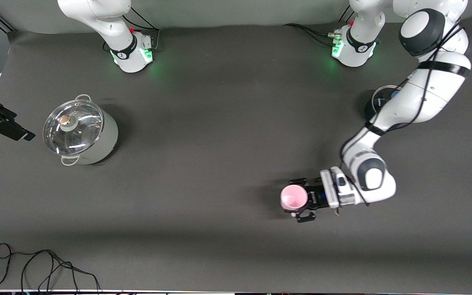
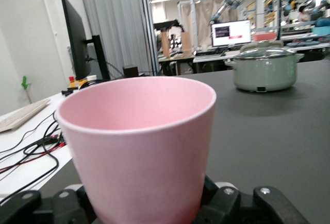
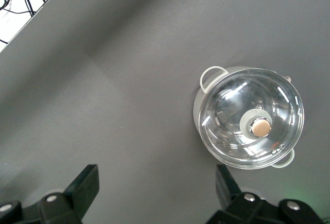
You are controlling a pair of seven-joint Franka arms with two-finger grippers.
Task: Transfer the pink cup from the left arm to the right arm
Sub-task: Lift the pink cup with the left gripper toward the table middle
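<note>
Dark grey table (image 1: 228,123) with two white arms at it. Big pale-green pot (image 1: 81,133) with a glass lid sits toward the right arm's end, and a dark saucepan (image 1: 377,102) peeks out under the left arm. Left gripper (image 1: 297,200) is clamped on the pink cup (image 1: 293,196), upright, over the table's near part. Right gripper (image 3: 154,188) hangs above the pot, fingers spread, arm just waiting.

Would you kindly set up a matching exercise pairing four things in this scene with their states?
Things:
1. pink cup
2. left pincer
3. right pincer
4. pale-green pot

States:
A. open, holding nothing, high over the table
B. covered by a glass lid
C. upright, held off the table
D. shut on the cup

Pairs: 1-C, 2-D, 3-A, 4-B
</note>
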